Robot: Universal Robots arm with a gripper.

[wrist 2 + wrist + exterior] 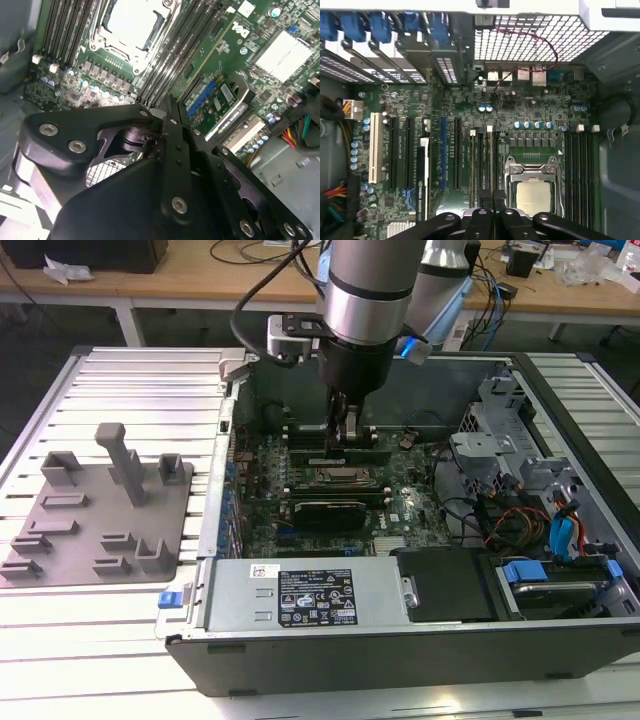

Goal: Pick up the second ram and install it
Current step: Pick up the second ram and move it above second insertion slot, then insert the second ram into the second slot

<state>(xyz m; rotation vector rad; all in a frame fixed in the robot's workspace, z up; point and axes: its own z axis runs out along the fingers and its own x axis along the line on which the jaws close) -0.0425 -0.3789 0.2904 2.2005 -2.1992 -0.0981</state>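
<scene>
The claw (345,437) is seen lowered into an open computer case (400,665) that lies on a slatted metal bench (130,370). In the exterior view it hangs over the memory slots on the near side of the CPU socket (335,477). In both wrist views its fingers (165,112) are drawn narrowly together, with hardly a slit left between them. The second ram is pinched between the tips.

The second ram (491,160) is seen in the first wrist view as a thin green stick held on edge above a slot near the CPU socket, in line with the claw tips. A white latch is seen at the slot's far end. Another white-latched slot lies a little further from the socket.

The motherboard (530,107) is shown with its socket cover shut over the bare processor. A graphics card (225,107) is seated near the slots. At the exterior view's left, a gray plastic fixture (100,510) rests on the bench, well apart from the claw
</scene>
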